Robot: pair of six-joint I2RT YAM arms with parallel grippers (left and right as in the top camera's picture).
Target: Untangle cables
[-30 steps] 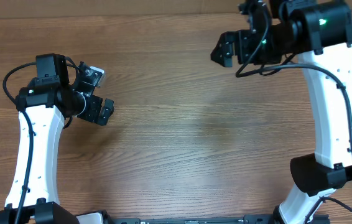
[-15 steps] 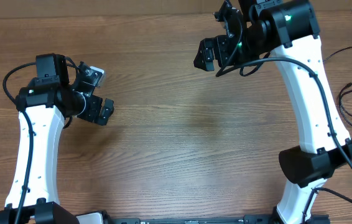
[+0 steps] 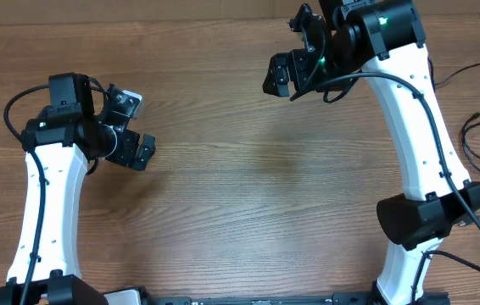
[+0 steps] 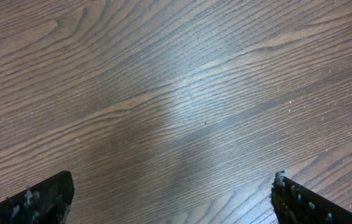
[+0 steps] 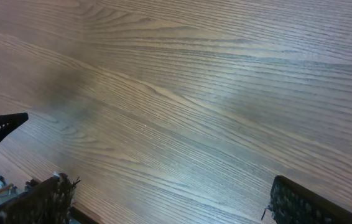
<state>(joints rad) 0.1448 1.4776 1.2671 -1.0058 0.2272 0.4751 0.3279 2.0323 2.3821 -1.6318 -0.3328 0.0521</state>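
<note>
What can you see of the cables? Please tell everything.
The cables are thin black cords lying in loose curves on the wooden table at its right edge, outside the right arm. The picture's edge cuts them off, so no knot shows. Nothing else touches them.

The right gripper [image 3: 291,47] has been swung leftward along the far edge, and the cables [image 3: 469,123] at the right edge have been uncovered.

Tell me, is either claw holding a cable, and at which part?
Nothing is held. Left claw and right claw are open over the table; the cables lie at its right edge.
</note>
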